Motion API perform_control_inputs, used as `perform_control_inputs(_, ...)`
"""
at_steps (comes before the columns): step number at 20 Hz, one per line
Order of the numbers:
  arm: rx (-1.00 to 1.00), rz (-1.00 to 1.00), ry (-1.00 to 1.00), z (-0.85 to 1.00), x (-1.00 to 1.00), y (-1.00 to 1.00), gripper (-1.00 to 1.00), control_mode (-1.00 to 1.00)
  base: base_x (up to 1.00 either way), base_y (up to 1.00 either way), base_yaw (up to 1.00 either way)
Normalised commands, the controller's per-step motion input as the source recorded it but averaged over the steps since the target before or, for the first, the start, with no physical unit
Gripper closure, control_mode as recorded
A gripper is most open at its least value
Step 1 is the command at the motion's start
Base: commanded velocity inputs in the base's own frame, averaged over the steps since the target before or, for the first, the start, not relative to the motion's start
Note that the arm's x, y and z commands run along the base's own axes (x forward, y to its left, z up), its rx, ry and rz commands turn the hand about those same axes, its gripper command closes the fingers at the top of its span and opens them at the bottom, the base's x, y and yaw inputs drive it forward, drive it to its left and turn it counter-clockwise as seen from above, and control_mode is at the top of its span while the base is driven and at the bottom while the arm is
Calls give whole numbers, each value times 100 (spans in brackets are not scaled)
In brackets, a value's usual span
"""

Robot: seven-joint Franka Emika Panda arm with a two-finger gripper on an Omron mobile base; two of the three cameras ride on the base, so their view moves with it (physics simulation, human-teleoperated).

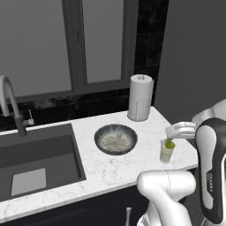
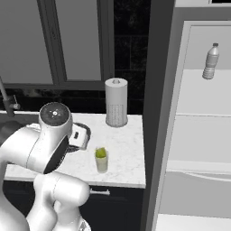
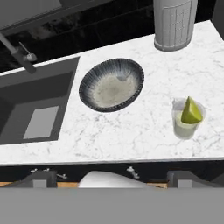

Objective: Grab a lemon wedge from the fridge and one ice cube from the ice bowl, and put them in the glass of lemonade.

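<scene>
1 bowl [image 3: 111,85], 1 glass [image 3: 187,118], 1 bottle [image 2: 210,62]

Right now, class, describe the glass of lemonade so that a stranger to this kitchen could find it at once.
Start at the white marble counter right of the sink. Past the wide dark ice bowl, near the counter's front edge, stands the glass of lemonade. Unlike the tall white paper-towel roll behind it, it is small, clear, and holds a yellow-green lemon wedge.
</scene>
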Motion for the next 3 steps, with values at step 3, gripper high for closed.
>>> perform_control_inputs(3, 0, 2, -21, 26, -11, 37, -100, -100, 0, 0, 0)
